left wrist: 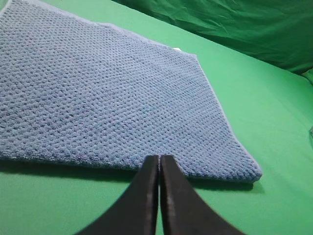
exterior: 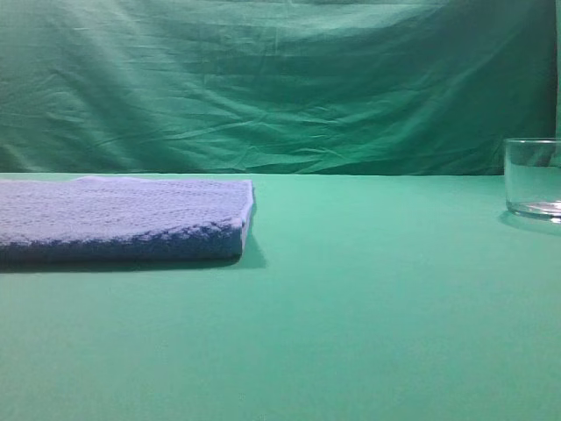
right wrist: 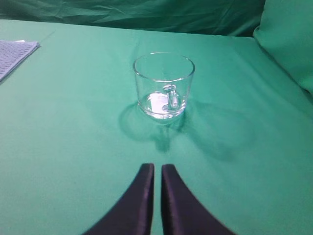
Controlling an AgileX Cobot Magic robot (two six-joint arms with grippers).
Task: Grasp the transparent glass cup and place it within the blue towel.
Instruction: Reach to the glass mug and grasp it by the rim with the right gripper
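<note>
Both sets of jaws are clenched on nothing, fingers pressed together with only a hairline seam between them; neither touches a task object.

Exterior high view: neither arm shows here; blue towel (exterior: 123, 219) lies flat on the left of the green table (exterior: 351, 307), folded, thick front edge facing the camera, its right corner ending short of the middle; transparent glass cup (exterior: 533, 178) stands upright at the far right edge, partly cut off by the frame, well apart from the towel; open green cloth between the two; wrinkled green backdrop (exterior: 280, 79) hangs behind.

Left wrist view: left gripper (left wrist: 159, 161) sits at the bottom centre, dark fingers closed tip to tip, holding nothing; its tips are just at the near edge of the towel (left wrist: 107, 98), whether over it or just short of it I can't tell; towel fills most of the frame, nubbly weave clear, lying flat; cup not clearly visible here, only a faint glint at the right edge that I can't identify.

Right wrist view: right gripper (right wrist: 157, 169) at the bottom centre, fingers shut together, empty; cup (right wrist: 164, 85) stands upright straight ahead of the tips, apart from them, on bare cloth; its small handle faces the gripper; cup looks empty, thick base bright; one towel corner (right wrist: 14, 54) pokes in at the upper left, well apart from the cup.
</note>
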